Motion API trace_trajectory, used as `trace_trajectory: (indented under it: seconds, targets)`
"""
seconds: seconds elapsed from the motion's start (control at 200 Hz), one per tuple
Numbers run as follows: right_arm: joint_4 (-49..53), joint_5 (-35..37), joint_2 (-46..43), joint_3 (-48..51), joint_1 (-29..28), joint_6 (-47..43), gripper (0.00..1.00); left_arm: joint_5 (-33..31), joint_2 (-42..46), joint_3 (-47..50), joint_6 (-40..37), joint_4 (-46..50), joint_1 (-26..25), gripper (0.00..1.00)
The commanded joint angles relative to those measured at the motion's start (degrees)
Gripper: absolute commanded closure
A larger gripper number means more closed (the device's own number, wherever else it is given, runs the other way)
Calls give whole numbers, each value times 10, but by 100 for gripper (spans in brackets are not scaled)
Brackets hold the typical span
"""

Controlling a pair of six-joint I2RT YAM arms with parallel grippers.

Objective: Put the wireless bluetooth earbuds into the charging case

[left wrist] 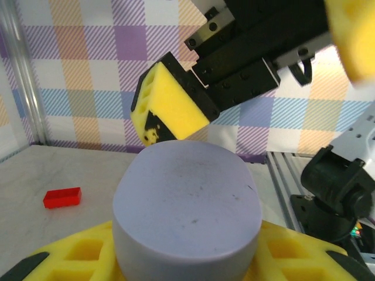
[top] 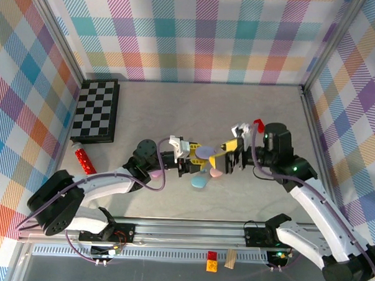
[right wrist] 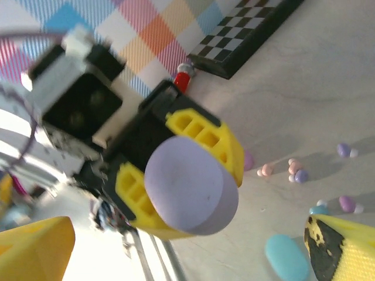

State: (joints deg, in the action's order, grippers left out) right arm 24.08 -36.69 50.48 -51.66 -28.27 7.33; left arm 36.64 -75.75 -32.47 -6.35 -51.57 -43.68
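The lilac charging case (left wrist: 187,205) is being clamped by the left gripper (top: 198,154); the right gripper (top: 229,156) is gaping wide, empty. The earbuds (right wrist: 296,171) are lying on the table (right wrist: 328,88), probably light and slippery; pinch the bulb.

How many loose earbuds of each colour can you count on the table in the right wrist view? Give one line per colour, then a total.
Pink earbuds: 2
Lilac earbuds: 3
Pale blue earbuds: 1
Total: 6
One pinkish thing is half hidden, so it is left uncounted.
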Motion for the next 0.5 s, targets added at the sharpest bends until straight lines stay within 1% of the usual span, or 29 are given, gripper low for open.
trace_trajectory:
  seconds: [0.0, 0.055, 0.15, 0.205, 0.305, 0.495]
  targets:
    - [-13, 40, -19, 14, -30, -171, 1, 26, 28, 2, -35, 75, 7, 60]
    - [-7, 51, -12, 13, -44, -198, 2, 27, 34, 4, -32, 77, 7, 61]
    - [3, 98, 6, 8, -64, -221, 2, 31, 38, 5, -21, 68, 8, 60]
    - [-12, 122, 13, 8, -67, -214, 1, 37, 38, 1, -21, 75, 7, 61]
    - [-37, 129, 19, 8, -73, -206, 1, 38, 37, 0, -13, 67, 7, 61]
    - [-79, 187, 14, 19, -73, -192, 1, 55, 36, 0, -4, 56, 7, 61]
